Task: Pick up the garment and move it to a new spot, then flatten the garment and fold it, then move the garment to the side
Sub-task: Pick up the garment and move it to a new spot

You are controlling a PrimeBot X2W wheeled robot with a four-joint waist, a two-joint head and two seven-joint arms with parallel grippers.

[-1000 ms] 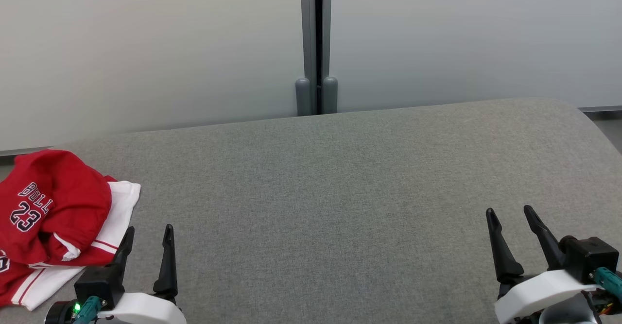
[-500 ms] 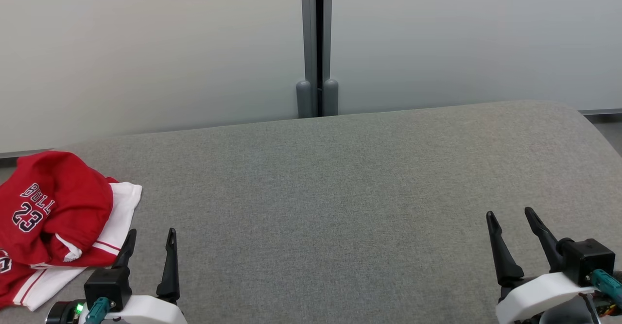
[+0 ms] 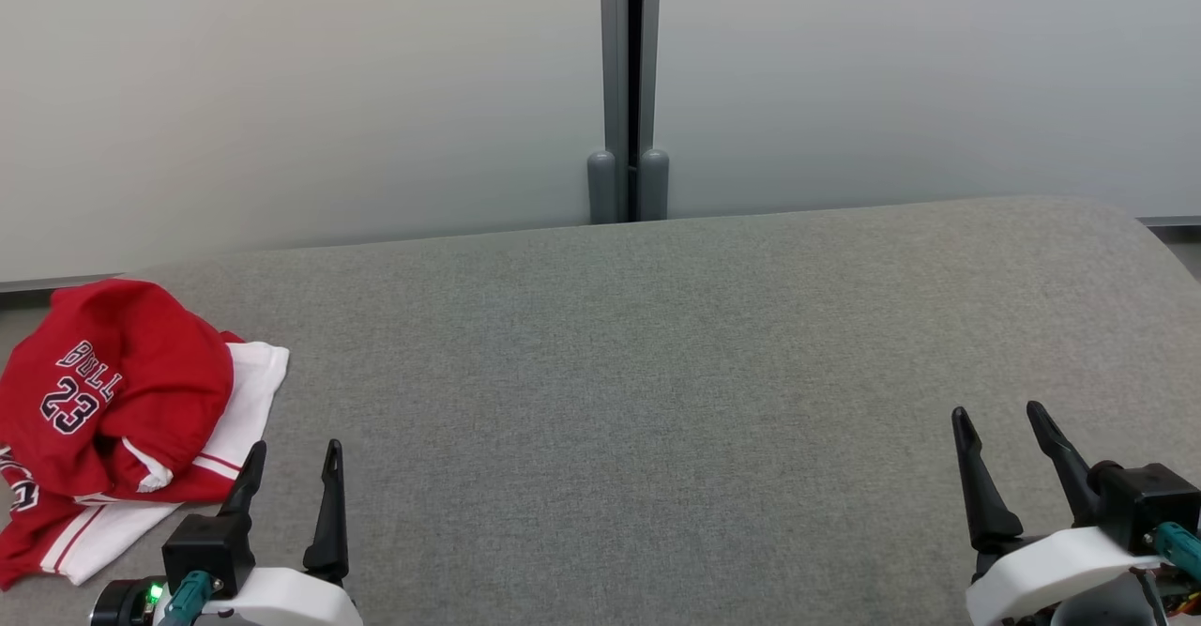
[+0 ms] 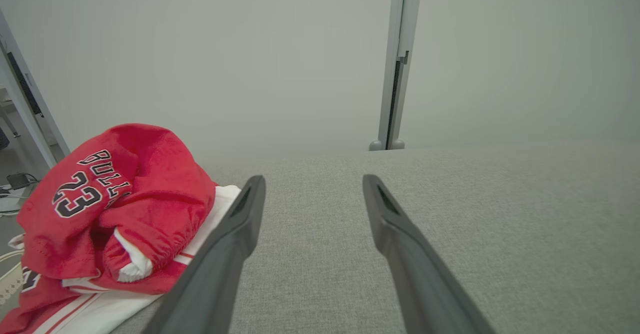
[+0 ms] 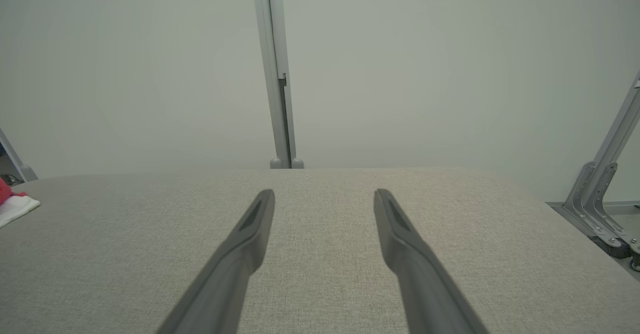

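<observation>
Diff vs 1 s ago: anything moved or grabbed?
The whole head view slid slightly right, so the camera turned a little left; the things themselves did not move. Nothing was taken hold of or let go. The garment stays heaped at the table's left end. The left gripper and right gripper stay open and empty.

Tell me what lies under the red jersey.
The jersey lies on white fabric with red stripes, which rests on the grey pad. How far that fabric runs beneath, and whether it is a separate piece, is covered.
</observation>
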